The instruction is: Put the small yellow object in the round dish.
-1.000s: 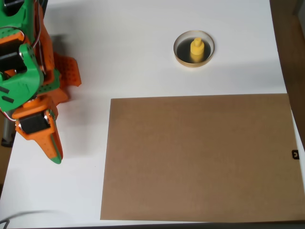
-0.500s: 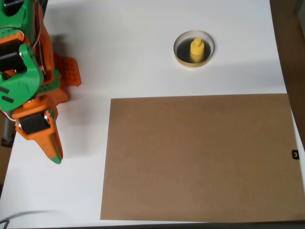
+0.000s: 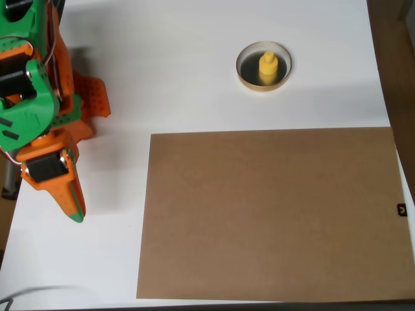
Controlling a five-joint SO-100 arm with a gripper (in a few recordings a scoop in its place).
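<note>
The small yellow object [image 3: 267,67] stands upright inside the round dish [image 3: 245,78], which has a tan rim and a dark inside and sits on the white table at the upper middle of the overhead view. My orange and green gripper [image 3: 73,208] is far off at the left edge, folded back and pointing down the picture. Its fingers lie together with nothing between them.
A large brown cardboard sheet [image 3: 272,214] covers the lower right of the white table [image 3: 175,71]. The arm's green and orange body [image 3: 32,97] fills the upper left corner. A dark surface borders the table on the right.
</note>
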